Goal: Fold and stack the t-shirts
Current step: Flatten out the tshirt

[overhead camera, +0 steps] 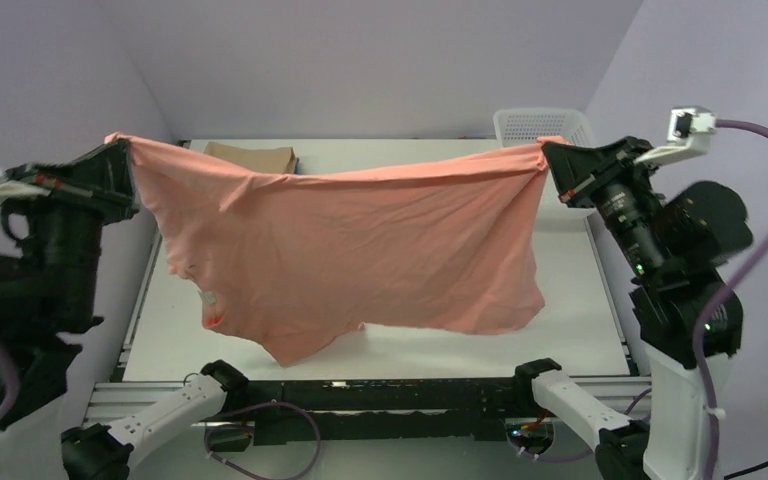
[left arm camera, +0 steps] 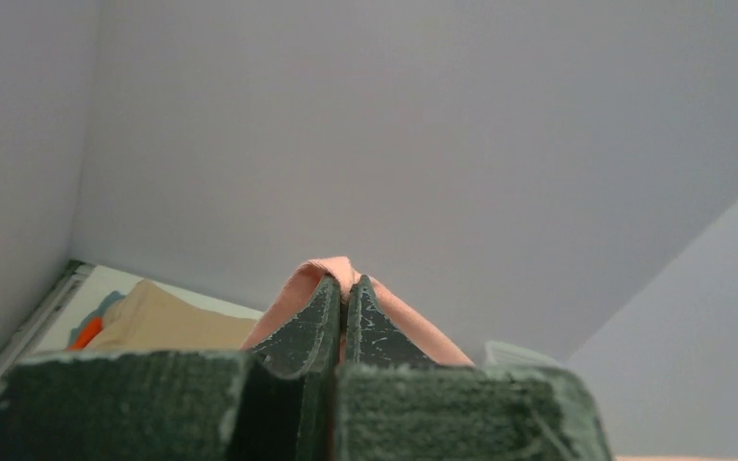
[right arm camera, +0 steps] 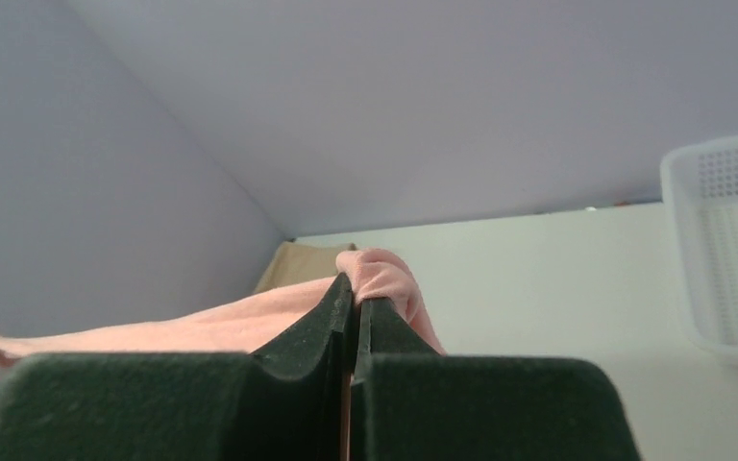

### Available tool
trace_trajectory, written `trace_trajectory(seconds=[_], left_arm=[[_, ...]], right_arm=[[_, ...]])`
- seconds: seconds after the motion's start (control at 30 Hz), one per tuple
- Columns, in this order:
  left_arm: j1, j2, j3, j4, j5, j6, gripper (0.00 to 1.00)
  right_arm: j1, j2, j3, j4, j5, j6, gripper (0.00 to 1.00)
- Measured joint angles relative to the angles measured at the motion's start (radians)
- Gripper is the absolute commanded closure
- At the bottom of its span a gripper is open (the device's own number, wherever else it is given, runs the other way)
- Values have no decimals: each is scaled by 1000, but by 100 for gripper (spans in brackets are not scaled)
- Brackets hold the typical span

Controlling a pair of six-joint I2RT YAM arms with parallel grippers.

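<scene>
Both arms up, pink shirt (overhead camera: 360, 240) strung between them like a banner. L gripper (overhead camera: 126, 148) is pinched tight on one upper corner, a nub of cloth poking past the tips. R gripper (right arm camera: 354, 288) is clamped the same way on the other corner, fabric bunched just beyond its fingers. Rest of the shirt hangs below both hands and sags in the middle. Its low edge is near the table (overhead camera: 580, 300); can't tell if it touches.

Risks as I see them:
- Each hold is only a small bite of cloth, so spreading the arms more or swinging fwd fast could pull a corner out and drop the lot.
- Bottom edge isn't level, w/ a flap hanging lower toward the L side. Laid down as is, I'd expect wrinkles and a skewed fold.
- Tan shirt (overhead camera: 255, 157) lies beyond the L hand and the basket (overhead camera: 542, 125) just behind the R hand, so a sloppy lay-down could drape over either.
</scene>
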Motion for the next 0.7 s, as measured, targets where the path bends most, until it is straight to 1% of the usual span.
trace_trajectory(seconds=[0.1,0.13,0.17,0.2,0.27,0.33,0.4,0.5,0.53,0.63,0.7], left_arm=[[5,98,-10,44,-86,33,100],[18,136,-9,53,-95,38,100],[58,193,2,48,-80,36,100],[111,250,18,42,-55,28,100],[240,385,76,21,52,7,100],[328,529,148,5,134,-6,100],[371,669,217,-12,211,-7,100],[384,809,319,-46,304,-5,100],[387,855,383,-63,343,-4,100],[388,888,483,-46,409,-3,100],[389,843,491,13,441,4,100]], right_arm=[[0,57,-37,4,54,-17,100],[0,76,-51,6,71,-21,100],[-1,104,-73,13,93,-29,100],[-2,128,-89,22,108,-36,100],[-6,178,-123,51,133,-50,100],[-16,241,-154,89,150,-64,100],[-30,294,-163,113,158,-74,100],[-64,360,-151,173,156,-87,100],[-76,381,-137,190,151,-88,100],[-101,436,-59,239,140,-89,100],[-108,458,2,278,132,-92,100]])
